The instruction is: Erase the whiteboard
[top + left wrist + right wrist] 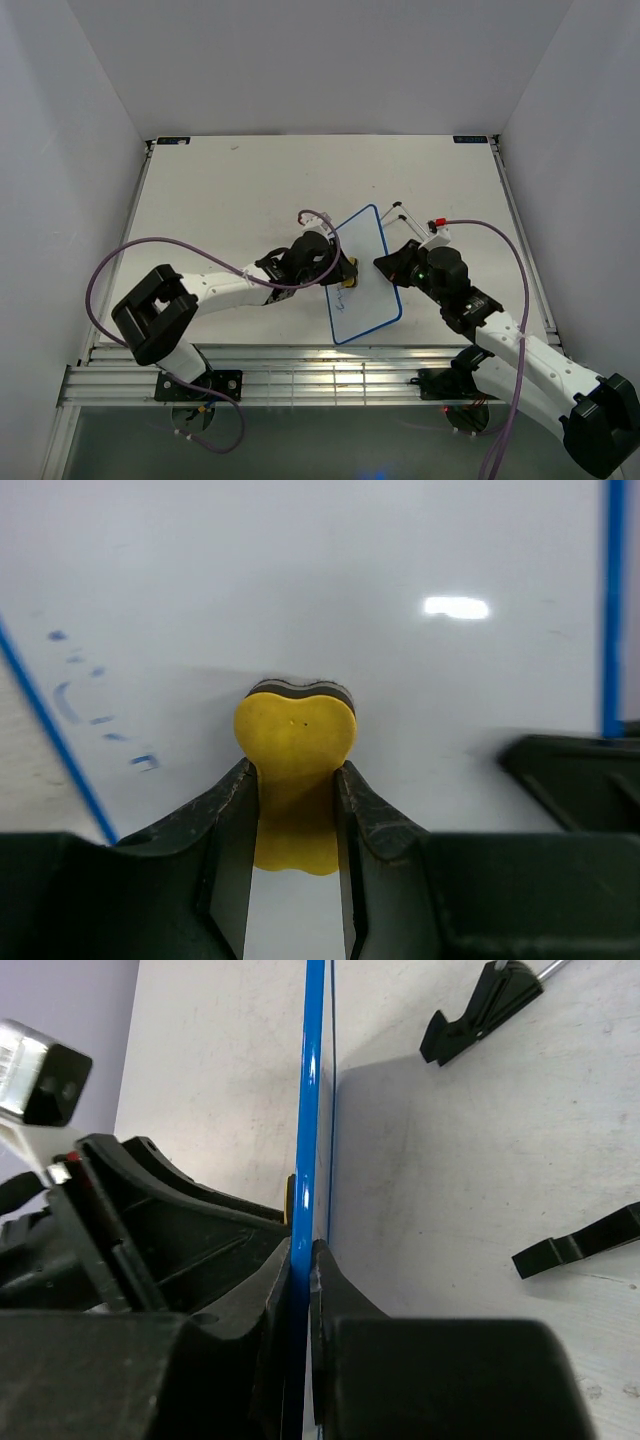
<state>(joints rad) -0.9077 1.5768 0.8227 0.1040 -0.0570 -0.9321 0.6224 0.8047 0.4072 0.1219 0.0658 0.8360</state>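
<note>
The whiteboard (362,275), white with a thin blue rim, stands tilted in the middle of the table. My right gripper (385,264) is shut on its right edge; in the right wrist view the blue rim (308,1140) runs straight up from between the jaws of that gripper (302,1260). My left gripper (296,780) is shut on a small yellow eraser (294,742), whose dark pad presses against the board face (330,590). Faint blue marks (98,705) remain on the board, left of the eraser. From above, the eraser (348,272) sits a little left of the board's middle under the left gripper (335,268).
Two black feet (482,1005) (575,1245) rest on the table behind the board. A thin wire stand (400,212) with these black feet sits behind the right gripper. White walls close in the table on three sides.
</note>
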